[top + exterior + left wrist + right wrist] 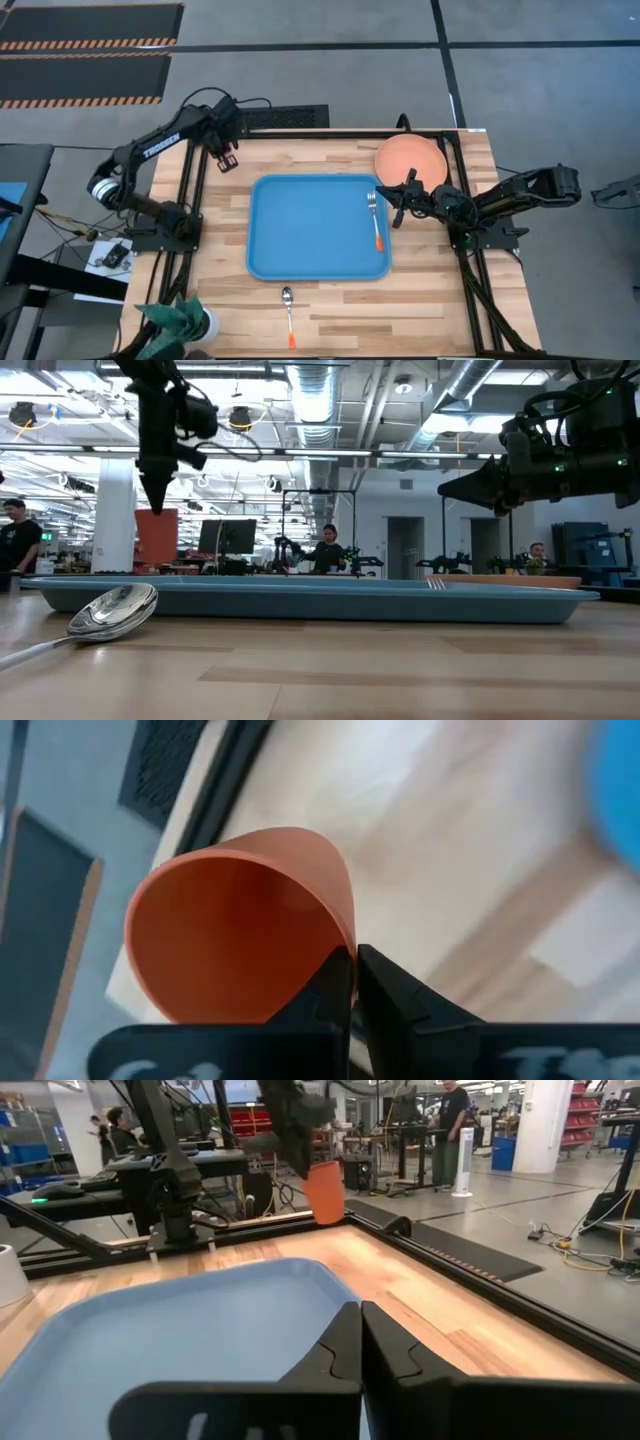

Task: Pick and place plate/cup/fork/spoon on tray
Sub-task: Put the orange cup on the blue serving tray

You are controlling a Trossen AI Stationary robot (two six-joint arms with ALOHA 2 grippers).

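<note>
We look down on a pale wooden worktop (pixel 330 310) framed by dark rails, standing on a grey floor with black mats edged in hazard stripes; a green potted plant (pixel 180 320) sits at its near left corner. From table height, the room behind is an open workshop with exposed ceiling ducts, monitors and several people at benches.

We count one tray (pixel 300 225), blue, in the middle of the worktop. One fork (pixel 375 222) lies inside it along the right rim. One spoon (pixel 288 315) lies on the bare wood just in front of the tray, apart from it. One plate (pixel 410 160) rests on the worktop beyond the tray's far right corner, partly under the right arm. One cup (pixel 240 925) hangs above the far left of the worktop, clear of the tray, its wall pinched by the left tool (pixel 225 155).

We count two arms. The right tool (pixel 402 195) hovers at the tray's right edge beside the fork, its fingers (pixel 345 1345) closed together with nothing between them.
</note>
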